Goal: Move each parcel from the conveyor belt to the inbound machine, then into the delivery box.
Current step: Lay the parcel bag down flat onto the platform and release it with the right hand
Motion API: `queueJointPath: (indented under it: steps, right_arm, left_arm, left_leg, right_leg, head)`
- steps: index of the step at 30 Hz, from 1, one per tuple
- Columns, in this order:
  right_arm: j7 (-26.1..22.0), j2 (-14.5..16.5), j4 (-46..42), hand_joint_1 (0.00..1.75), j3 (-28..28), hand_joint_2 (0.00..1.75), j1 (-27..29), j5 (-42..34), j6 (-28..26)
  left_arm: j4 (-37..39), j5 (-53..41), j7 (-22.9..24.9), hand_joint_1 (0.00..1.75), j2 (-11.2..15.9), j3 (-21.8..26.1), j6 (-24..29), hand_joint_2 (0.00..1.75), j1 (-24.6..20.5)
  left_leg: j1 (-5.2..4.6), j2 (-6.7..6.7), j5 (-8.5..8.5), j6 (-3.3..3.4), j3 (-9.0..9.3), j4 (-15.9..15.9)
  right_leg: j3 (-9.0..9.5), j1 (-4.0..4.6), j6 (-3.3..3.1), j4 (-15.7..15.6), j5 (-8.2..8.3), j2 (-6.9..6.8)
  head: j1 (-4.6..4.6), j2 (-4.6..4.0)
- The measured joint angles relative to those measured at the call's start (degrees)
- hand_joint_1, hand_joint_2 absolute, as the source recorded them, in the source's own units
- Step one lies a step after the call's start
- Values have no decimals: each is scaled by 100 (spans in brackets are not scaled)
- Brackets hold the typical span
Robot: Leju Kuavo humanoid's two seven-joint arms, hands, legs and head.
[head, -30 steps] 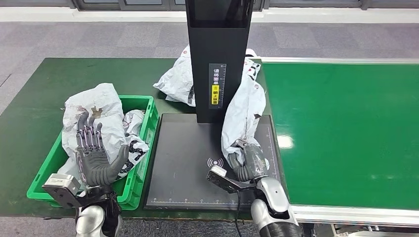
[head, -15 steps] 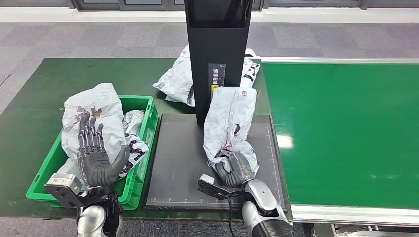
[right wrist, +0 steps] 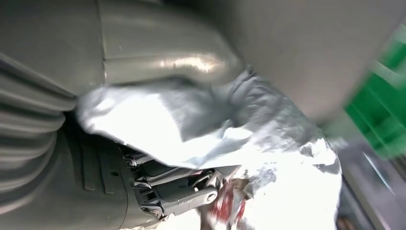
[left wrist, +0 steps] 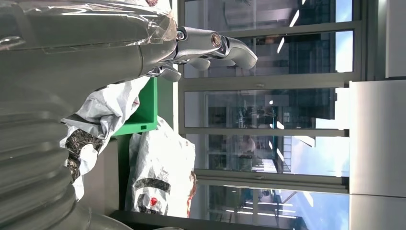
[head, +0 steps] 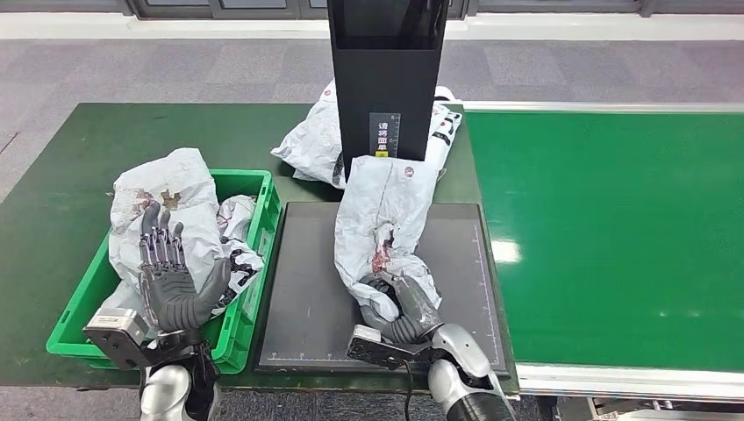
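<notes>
Two hands: the right hand (head: 405, 309), low centre of the head view, is opening around the lower end of a white poly-mailer parcel (head: 382, 217); the left hand (head: 168, 279), lower left, is held upright with fingers spread and nothing in it
Held parcel: laid nearly flat over the black scan plate (head: 303, 289) of the inbound machine (head: 386, 70), its upper end leaning toward the machine's black column, mid-frame
Grip detail: in the right wrist view the crinkled film (right wrist: 201, 129) is seen bunched against the fingers (right wrist: 174, 194); how much of the parcel is enclosed cannot be told
Delivery box: the green crate (head: 253, 263) at lower left, just beside the plate, is already piled with white parcels (head: 175, 197)
Other parcel: one more mailer (head: 311, 145) lies behind the column, upper centre
Conveyor belt: the green belt (head: 614, 228) fills the right of the frame
Step in hand: judged to be the laying of the parcel on the scan plate
How to do it well: the parcel should be laid flat on the plate, and the fingers opened enough to come free of the slack film without dragging it
Release: being made over the scan plate, as the right hand opens
Risk: the floppy upper end may fold over or settle unevenly on the plate
</notes>
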Motion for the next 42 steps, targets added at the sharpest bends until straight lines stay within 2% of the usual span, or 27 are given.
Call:
queueJointPath:
  steps: [5,9,12,15,18,22,26,32,42]
  right_arm:
    - [-299,-38,-671,0,-39,175,114,-537,-413]
    - [-843,-38,-1282,0,-269,175,232,-1739,-271]
    - [-1184,-46,-1744,0,-417,175,374,-2345,-242]
    - [-1309,-123,-2341,0,-445,175,575,-2597,-762]
    - [-1333,-221,-2885,0,-445,175,775,-2467,-1385]
    - [-1334,-295,-3399,0,-446,175,982,-2171,-1828]
    - [-1334,-221,-4045,0,-642,175,1130,-1275,-2442]
    - [-1315,-73,-4597,0,-929,175,1227,-996,-2531]
    - [-1318,-17,-4821,0,-1049,175,1275,-987,-2531]
  left_arm:
    - [20,-17,-36,0,0,0,83,175,0]
    - [19,-50,-60,0,0,0,177,175,-1]
    - [22,-66,-67,0,0,0,223,175,-3]
    - [70,-35,-41,0,1,-2,183,175,-11]
    - [164,-30,-33,0,2,-7,154,175,-25]
    - [235,-141,-68,0,2,-24,251,175,-38]
    - [223,-621,-82,0,13,-186,608,175,-73]
    - [194,-758,-84,0,25,-403,701,175,-108]
    - [189,-759,-84,0,28,-450,701,175,-117]
  left_leg:
    - [0,1,0,0,0,0]
    - [-1,0,-1,0,0,0]
    - [-2,1,-1,1,0,1]
    - [-2,0,-2,1,0,1]
    - [-2,4,-5,-1,1,1]
    - [-2,7,-6,-3,1,1]
    - [-2,6,-6,-3,1,1]
    - [-2,8,-6,-3,2,1]
    - [-2,7,-6,-3,3,1]
  right_leg:
    - [-1,0,0,0,0,1]
    - [-1,-1,0,0,0,0]
    - [-2,-2,0,0,0,1]
    - [-2,-2,0,-1,0,0]
    - [-4,-2,0,-1,0,4]
    - [-7,-2,0,-1,0,10]
    - [-5,-2,0,-1,0,9]
    - [-4,-2,1,-1,0,10]
    - [-4,-2,0,-1,0,11]
  head:
    - [0,0]
    - [1,-1]
    - [0,-1]
    - [0,0]
    - [0,0]
    - [0,0]
    - [0,0]
    - [0,0]
    - [0,0]
